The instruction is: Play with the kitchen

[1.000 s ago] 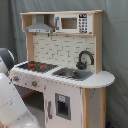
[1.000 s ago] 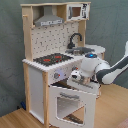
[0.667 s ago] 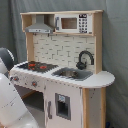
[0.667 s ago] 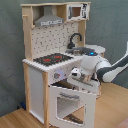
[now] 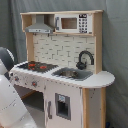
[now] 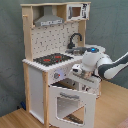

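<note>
I've got the tall white and light-wood toy kitchen [image 5: 62,70] standing on the wooden floor [image 6: 15,120] against a grey curtain [image 6: 107,25]. Its windowed oven door [image 6: 70,104] hangs open. My tool [image 6: 79,71] sits above that door; I cannot tell its grip.

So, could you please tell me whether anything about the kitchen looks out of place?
Only the oven door: in the second exterior view it hangs tilted partly open, with the gripper at its top edge. The stovetop, faucet and microwave look in order.
</note>
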